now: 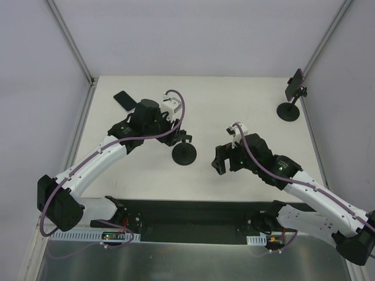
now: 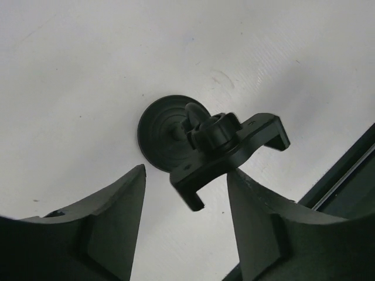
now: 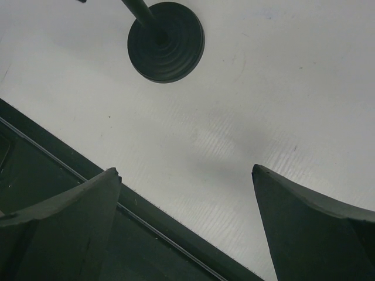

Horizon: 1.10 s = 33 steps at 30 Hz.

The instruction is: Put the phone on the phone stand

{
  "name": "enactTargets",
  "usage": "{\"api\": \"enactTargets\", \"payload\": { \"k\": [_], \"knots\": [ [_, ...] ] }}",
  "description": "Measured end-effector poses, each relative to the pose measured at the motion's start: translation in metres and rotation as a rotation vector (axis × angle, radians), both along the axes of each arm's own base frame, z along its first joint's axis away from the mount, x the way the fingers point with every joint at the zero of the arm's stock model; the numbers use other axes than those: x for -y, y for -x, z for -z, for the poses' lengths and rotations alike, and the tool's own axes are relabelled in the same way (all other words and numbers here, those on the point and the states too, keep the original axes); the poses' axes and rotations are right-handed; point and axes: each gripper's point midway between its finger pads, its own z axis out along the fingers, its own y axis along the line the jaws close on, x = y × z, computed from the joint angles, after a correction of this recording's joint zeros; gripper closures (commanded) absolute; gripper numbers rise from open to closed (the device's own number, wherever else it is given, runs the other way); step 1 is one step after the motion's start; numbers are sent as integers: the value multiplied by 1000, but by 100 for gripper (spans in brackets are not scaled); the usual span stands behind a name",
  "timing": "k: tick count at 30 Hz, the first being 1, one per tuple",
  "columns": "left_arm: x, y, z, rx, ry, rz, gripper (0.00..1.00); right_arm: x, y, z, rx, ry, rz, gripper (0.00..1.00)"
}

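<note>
The left gripper (image 2: 186,172) and right gripper (image 3: 186,170) hang open, empty; the left, maybe too low, could tip the black round-foot phone stand (image 2: 161,132).

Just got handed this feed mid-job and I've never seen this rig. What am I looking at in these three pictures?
Two robot arms are bolted at the near edge of a table. The wide picture looks down from above and behind them; the other two come from cameras on each wrist, where the dark wedges are that arm's own fingers. The left end effector is open, close by an empty stand mid-table. The right end effector is open too, holding nothing. A phone lies flat at the far left. A second stand at the far right carries what looks like another phone.
</note>
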Motion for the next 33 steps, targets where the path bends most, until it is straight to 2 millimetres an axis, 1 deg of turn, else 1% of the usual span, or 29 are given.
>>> {"api": "enactTargets", "payload": {
  "k": [2, 4, 5, 8, 10, 13, 15, 17, 19, 21, 23, 25, 26, 27, 28, 30, 33],
  "knots": [
    [1, 2, -1, -16, 16, -6, 29, 1, -1, 0, 1, -1, 3, 4],
    [3, 3, -5, -25, 34, -14, 23, 1, -1, -1, 2, -1, 6, 4],
    [4, 4, -7, -28, 45, -15, 12, 2, -1, -1, 3, -1, 7, 4],
    [-1, 6, -19, -30, 89, -32, 4, 3, -1, 0, 3, 0, 8, 4],
    [-11, 4, -32, -18, 131, -70, 1, 4, -1, 1, 2, 1, 10, 4],
    [-38, -7, -56, -4, 208, -191, 1, 7, -1, 3, 1, 4, 17, 4],
    [-75, -28, -68, -2, 252, -365, 1, 9, -1, 4, 0, 6, 21, 4],
    [-110, -46, -74, -26, 296, -555, 3, 10, -2, 4, 2, 8, 24, 4],
    [-140, -64, -74, -61, 337, -716, 3, 11, -3, 4, 4, 10, 27, 4],
    [-162, -81, -67, -110, 356, -838, 4, 12, -4, 4, 5, 11, 31, 4],
    [-172, -101, -55, -172, 368, -906, 6, 13, -6, 4, 4, 11, 37, 4],
    [-181, -124, -46, -221, 377, -945, 11, 14, -7, 5, 1, 11, 42, 4],
    [-183, -138, -40, -251, 388, -952, 21, 14, -7, 6, 1, 9, 43, 4],
    [-186, -156, -35, -275, 405, -958, 26, 14, -7, 7, -1, 8, 43, 4],
    [-188, -169, -30, -292, 419, -961, 28, 15, -7, 7, -3, 7, 44, 4],
    [-195, -202, -14, -331, 437, -974, 32, 14, -7, 9, -13, 7, 41, 4],
    [-203, -253, 12, -366, 457, -974, 31, 11, -10, 11, -20, 2, 38, 4]
  ]
}}
